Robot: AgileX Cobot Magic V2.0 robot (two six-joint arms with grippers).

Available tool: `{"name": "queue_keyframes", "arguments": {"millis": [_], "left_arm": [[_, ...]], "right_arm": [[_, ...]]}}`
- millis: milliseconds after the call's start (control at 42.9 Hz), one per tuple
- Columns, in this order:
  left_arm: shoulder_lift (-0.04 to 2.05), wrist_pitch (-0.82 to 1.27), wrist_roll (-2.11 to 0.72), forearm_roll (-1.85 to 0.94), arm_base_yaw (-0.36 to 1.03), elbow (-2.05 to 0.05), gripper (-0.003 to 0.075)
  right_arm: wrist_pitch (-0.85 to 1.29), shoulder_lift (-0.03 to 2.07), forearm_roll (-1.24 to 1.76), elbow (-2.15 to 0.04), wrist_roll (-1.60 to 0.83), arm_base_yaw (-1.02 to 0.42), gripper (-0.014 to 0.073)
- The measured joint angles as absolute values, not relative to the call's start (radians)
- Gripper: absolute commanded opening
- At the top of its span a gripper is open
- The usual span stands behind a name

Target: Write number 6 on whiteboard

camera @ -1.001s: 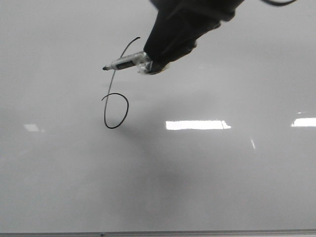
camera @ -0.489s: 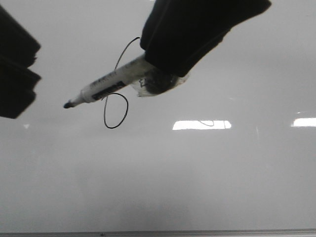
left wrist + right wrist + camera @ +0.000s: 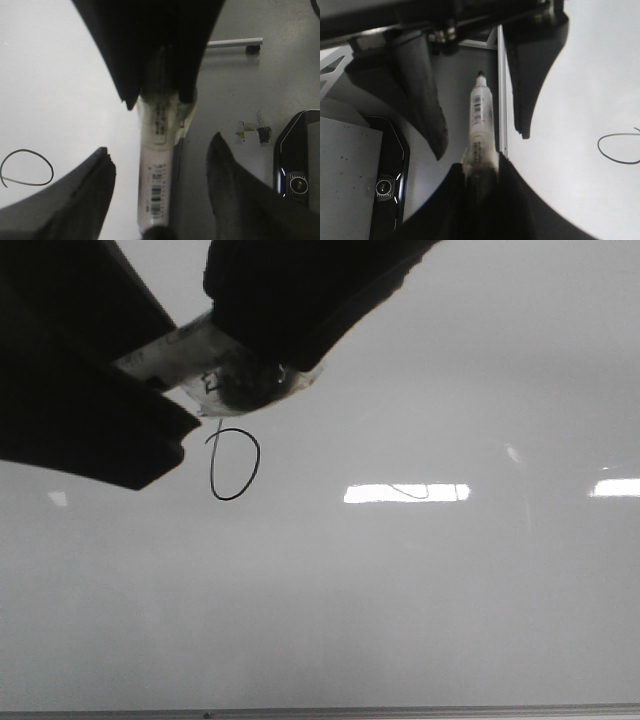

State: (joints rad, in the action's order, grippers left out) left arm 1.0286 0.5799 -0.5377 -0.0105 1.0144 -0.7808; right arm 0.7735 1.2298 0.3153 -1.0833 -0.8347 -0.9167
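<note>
The whiteboard fills the front view. On it is the number 6; only its oval loop shows, the stem is hidden behind the grippers. The loop also shows in the left wrist view and the right wrist view. My right gripper is shut on a white marker by its rear end and holds it above the board. My left gripper is open, one finger on each side of the marker's front half, with gaps on both sides.
The board's grey frame edge runs along the near side and shows beside the marker. A black device with a round lens lies on the grey surface off the board. Bright light reflections lie on the board.
The right gripper has lifted the marker off the board and carried it left. The left gripper came in from the left; its open fingers now flank the marker's tip end.
</note>
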Motion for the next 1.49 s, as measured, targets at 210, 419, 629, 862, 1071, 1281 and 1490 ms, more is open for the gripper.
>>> {"name": "queue_keyframes", "arguments": {"millis": [210, 419, 629, 862, 1071, 1281, 1490], "left_arm": [[1.029, 0.56, -0.539, 0.0, 1.02, -0.781, 0.0053], [1.029, 0.562, -0.548, 0.007, 1.02, -0.781, -0.002], [1.029, 0.578, -0.544, 0.007, 0.977, -0.781, -0.002], [1.009, 0.624, -0.459, 0.0, 0.747, -0.781, -0.002], [0.95, 0.628, -0.265, 0.0, 0.383, -0.779, -0.002], [0.894, 0.51, -0.224, -0.019, 0.09, -0.699, -0.002], [0.85, 0.265, -0.22, -0.114, -0.045, -0.47, -0.002]], "right_arm": [[0.771, 1.23, 0.315, -1.083, -0.835, -0.917, -0.0027], [0.771, 1.23, 0.315, -1.083, -0.837, -0.917, 0.0367], [0.772, 1.212, 0.31, -1.083, -0.766, -0.871, 0.05], [0.798, 1.057, 0.219, -0.993, -0.575, -0.658, 0.0433], [0.687, 0.78, 0.201, -0.74, -0.394, -0.425, 0.0232], [0.586, 0.492, 0.199, -0.526, -0.306, -0.266, -0.007], [0.572, 0.343, 0.199, -0.434, -0.3, -0.229, -0.0064]]}}
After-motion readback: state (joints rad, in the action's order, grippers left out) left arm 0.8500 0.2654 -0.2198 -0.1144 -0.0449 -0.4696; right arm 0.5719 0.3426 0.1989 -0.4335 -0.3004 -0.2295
